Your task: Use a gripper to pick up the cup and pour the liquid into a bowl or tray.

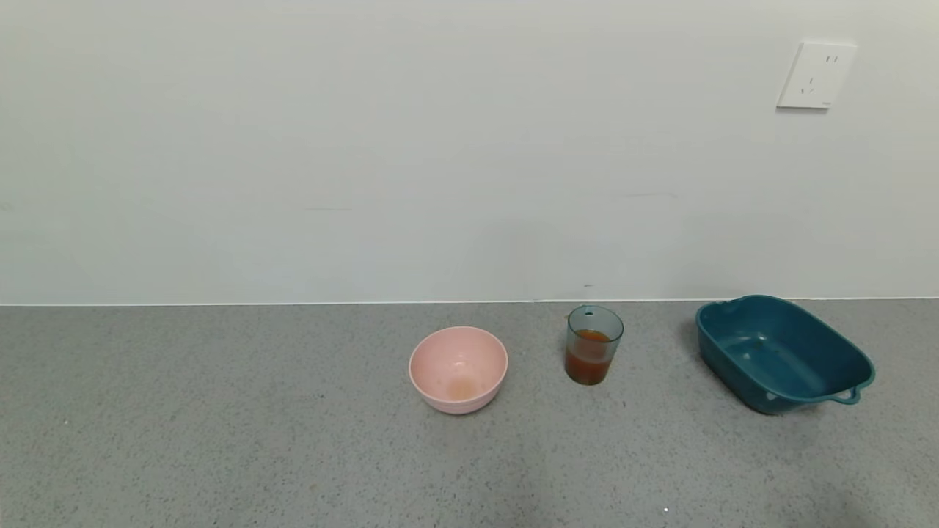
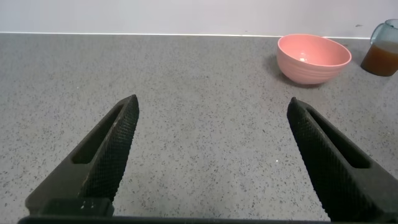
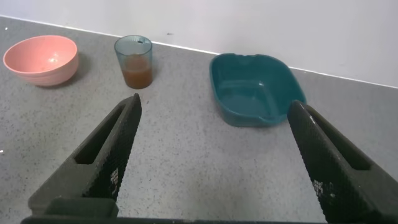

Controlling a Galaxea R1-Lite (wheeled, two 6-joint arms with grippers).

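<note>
The blue-green see-through cup (image 1: 593,345) stands upright on the grey counter, about half full of orange-brown liquid (image 1: 588,361). The dark teal oblong tub (image 1: 782,353) sits to its right, empty. Neither arm shows in the head view. In the right wrist view my right gripper (image 3: 212,107) is open and empty, short of the cup (image 3: 134,61) and the tub (image 3: 255,88). In the left wrist view my left gripper (image 2: 212,111) is open and empty over bare counter, with the cup (image 2: 383,49) far off at the frame edge.
A round pink bowl (image 1: 458,369) stands left of the cup, with a faint orange trace at its bottom; it also shows in the left wrist view (image 2: 313,58) and the right wrist view (image 3: 41,58). A white wall with a socket (image 1: 816,75) closes the back of the counter.
</note>
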